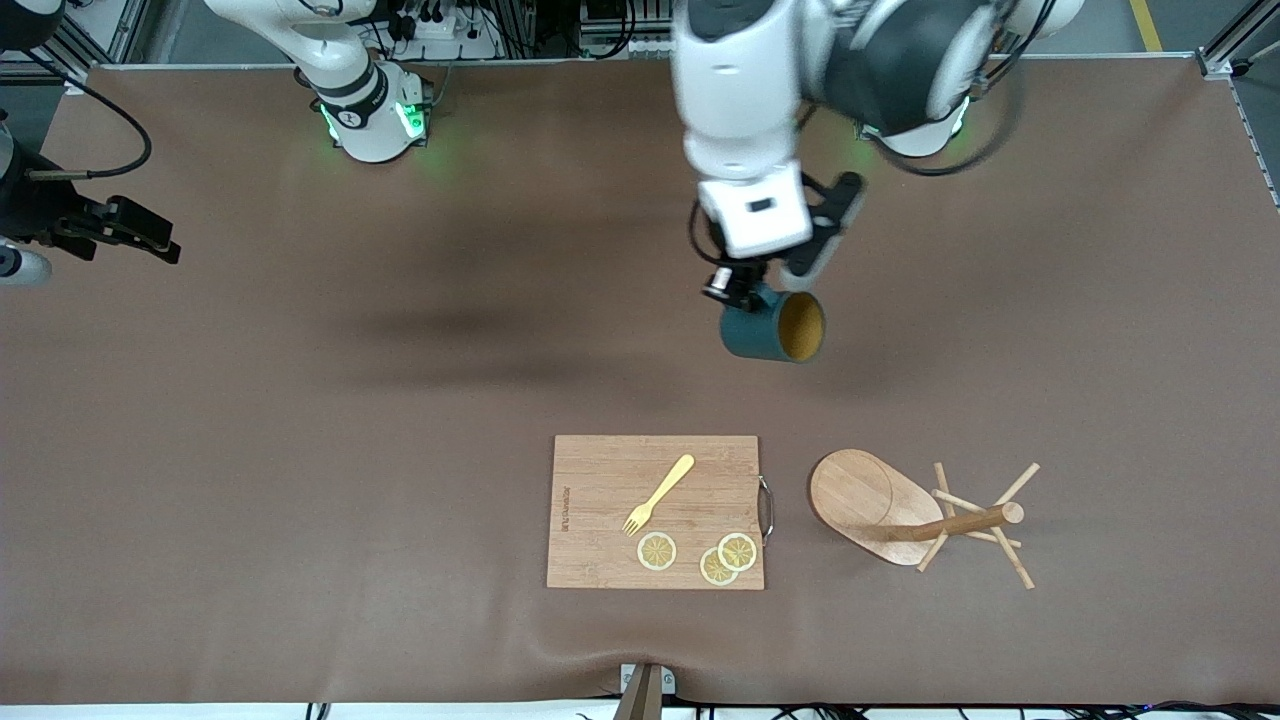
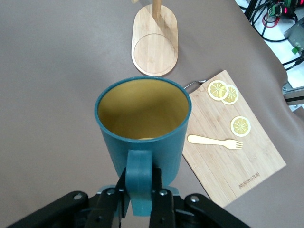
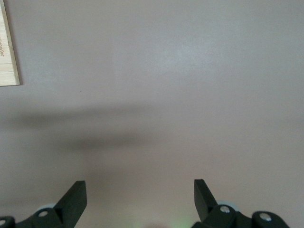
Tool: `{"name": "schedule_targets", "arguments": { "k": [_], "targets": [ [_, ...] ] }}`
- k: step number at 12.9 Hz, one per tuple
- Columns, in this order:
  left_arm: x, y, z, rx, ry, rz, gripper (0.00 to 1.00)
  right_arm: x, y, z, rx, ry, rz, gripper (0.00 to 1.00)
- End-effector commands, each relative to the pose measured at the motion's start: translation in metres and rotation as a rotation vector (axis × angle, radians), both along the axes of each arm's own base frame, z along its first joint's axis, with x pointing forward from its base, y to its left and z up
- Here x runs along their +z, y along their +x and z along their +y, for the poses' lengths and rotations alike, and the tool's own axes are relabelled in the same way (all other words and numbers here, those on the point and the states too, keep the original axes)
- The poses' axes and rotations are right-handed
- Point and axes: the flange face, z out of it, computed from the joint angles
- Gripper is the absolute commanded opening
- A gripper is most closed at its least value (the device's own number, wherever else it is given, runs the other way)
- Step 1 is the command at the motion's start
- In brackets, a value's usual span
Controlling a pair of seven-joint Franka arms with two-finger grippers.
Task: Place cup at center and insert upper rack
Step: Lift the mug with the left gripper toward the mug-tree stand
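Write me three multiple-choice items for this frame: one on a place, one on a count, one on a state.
1. Where is the mug tree?
A. On the cutting board
B. On the table beside the cutting board, toward the left arm's end
C. In the right pincer

2. How many lemon slices lie on the cutting board?
A. Two
B. Three
C. Five

3. What is the left pincer doing?
A. Shut on the teal cup's handle
B. Open over the fork
C. Gripping the mug tree's post

Key: 1 B, it stands upright on the table. 2 B, three slices sit near the fork. 3 A, the teal cup hangs by its handle; the right pincer waits open.
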Motion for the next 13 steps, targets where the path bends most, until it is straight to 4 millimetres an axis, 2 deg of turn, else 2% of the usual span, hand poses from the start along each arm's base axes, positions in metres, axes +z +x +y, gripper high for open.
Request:
{"name": "schedule_targets", "arguments": {
  "k": [1,4,6,11,13],
  "targets": [
    [0.021,0.019,0.052,-0.017,-0.097,0.038,0.0,0.003,-0.005,-0.004,-0.006,0.011,-0.002,1.0],
    [0.034,0.047,0.106,-0.003,-0.209,0.065,0.0,0.005,-0.006,-0.004,-0.004,0.004,-0.01,1.0],
    [0.038,0.061,0.13,-0.013,-0.27,0.063,0.0,0.006,-0.007,-0.002,-0.001,0.005,-0.007,1.0],
    [0.025,0.09,0.188,-0.061,-0.409,0.104,0.0,0.007,-0.01,-0.002,-0.003,0.005,0.0,1.0],
    [0.016,0.107,0.214,-0.038,-0.528,0.113,0.0,0.008,-0.01,-0.001,-0.001,0.005,0.0,1.0]
  ]
}}
